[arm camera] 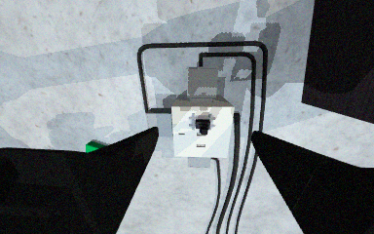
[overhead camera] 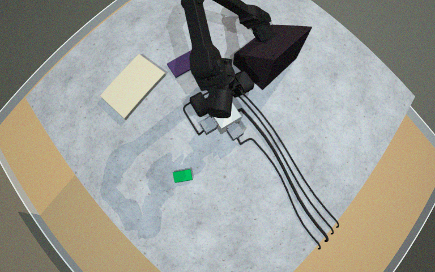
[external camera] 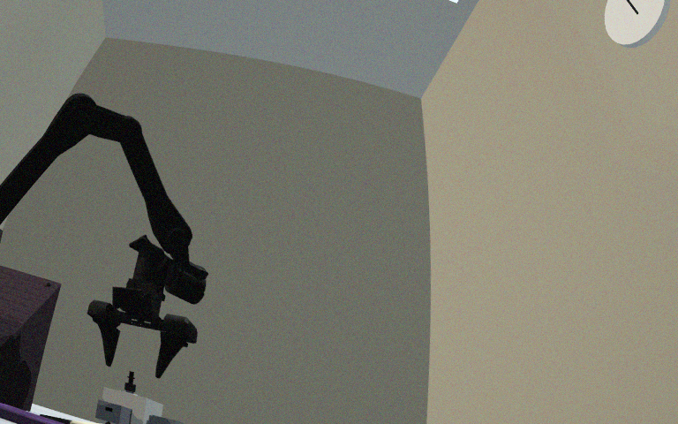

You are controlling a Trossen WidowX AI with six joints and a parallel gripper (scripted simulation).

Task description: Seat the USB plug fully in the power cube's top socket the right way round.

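Observation:
The white power cube (overhead camera: 227, 120) (external camera: 139, 401) (arm camera: 182, 148) stands on the table, partly hidden under the arm in the top view. The black USB plug (external camera: 130, 383) (arm camera: 203, 124) stands upright on top of the cube, its body clear of the top face; which way round it is I cannot tell. My gripper (external camera: 133, 371) (arm camera: 204, 133) is open and empty. It points down above the cube, its fingertips a little higher than the plug, one finger to each side. In the top view the fingertips are hidden by the arm.
Grey adapters (overhead camera: 235, 131) (overhead camera: 208, 124) sit at the cube's sides, with black cables (overhead camera: 290, 174) running to the table edge. A large dark box (overhead camera: 272, 47) stands close to the arm. A cream block (overhead camera: 133, 86), a purple block (overhead camera: 179, 64) and a green block (overhead camera: 182, 175) lie around.

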